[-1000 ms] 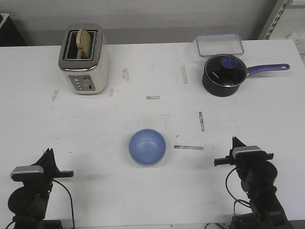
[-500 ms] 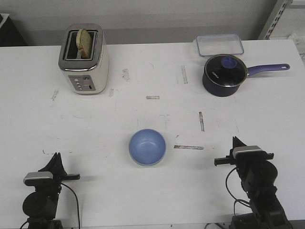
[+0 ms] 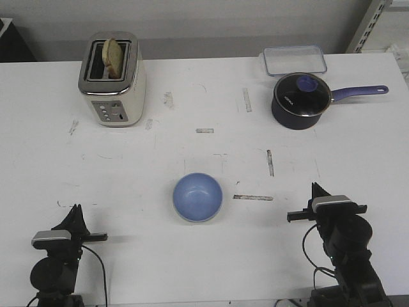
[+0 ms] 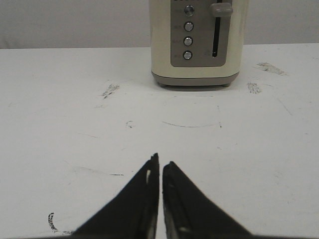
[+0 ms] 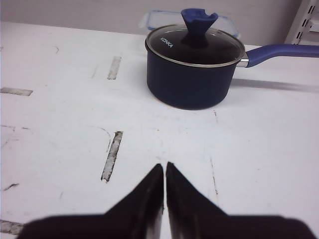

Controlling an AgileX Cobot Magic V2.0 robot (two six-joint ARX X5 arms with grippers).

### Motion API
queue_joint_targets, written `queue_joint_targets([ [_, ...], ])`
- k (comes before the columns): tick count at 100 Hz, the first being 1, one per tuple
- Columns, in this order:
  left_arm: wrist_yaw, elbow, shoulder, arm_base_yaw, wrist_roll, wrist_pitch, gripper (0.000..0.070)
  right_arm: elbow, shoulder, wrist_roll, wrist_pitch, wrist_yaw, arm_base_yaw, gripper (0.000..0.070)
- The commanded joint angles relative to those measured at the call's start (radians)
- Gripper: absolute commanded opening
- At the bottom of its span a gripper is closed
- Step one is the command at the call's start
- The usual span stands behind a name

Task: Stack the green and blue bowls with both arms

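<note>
Bowls sat stacked near the middle of the table (image 3: 192,83), slightly toward the robot's side: the blue bowl (image 3: 197,197) showed its full inside, and only a thin pale rim along its near edge hinted at a second bowl beneath it, its colour too faint to tell. Nothing touched the stack, and open tabletop lay all round it.

Largest of the other things, a cream toaster (image 3: 113,79) stood at the far left with a slice of bread (image 3: 114,56) upright in its slot; in the left wrist view it faced the camera, well beyond the fingertips. At the far right a dark navy saucepan (image 3: 301,101) with a glass lid and a purple handle pointing right stood just in front of a clear plastic container (image 3: 293,60). Strips of worn tape (image 3: 253,197) and scuff marks lay between the bowls and the pan.

Both arms were parked at the near edge, well apart from the stack and on either side of it. The left gripper (image 4: 160,167) had its pointed fingers drawn together with only a sliver of gap, holding nothing. The right gripper (image 5: 164,168) was likewise pressed together and empty, aimed toward the saucepan.
</note>
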Motion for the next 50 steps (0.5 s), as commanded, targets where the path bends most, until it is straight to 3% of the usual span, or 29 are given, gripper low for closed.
queue_joint_targets([
  [1,0.000,-0.021,-0.002,0.000,0.013,0.016,0.0003,0.005,0.004,-0.002,0.012,0.000,0.002,0.0000],
  [26,0.000,-0.021,-0.002,0.000,0.013,0.016,0.0003,0.003,-0.019,0.002,0.006,0.000,-0.006,0.0001],
  [50,0.000,-0.021,-0.002,0.000,0.013,0.016,0.0003,-0.134,-0.149,0.007,0.086,0.000,-0.124,0.0000],
])
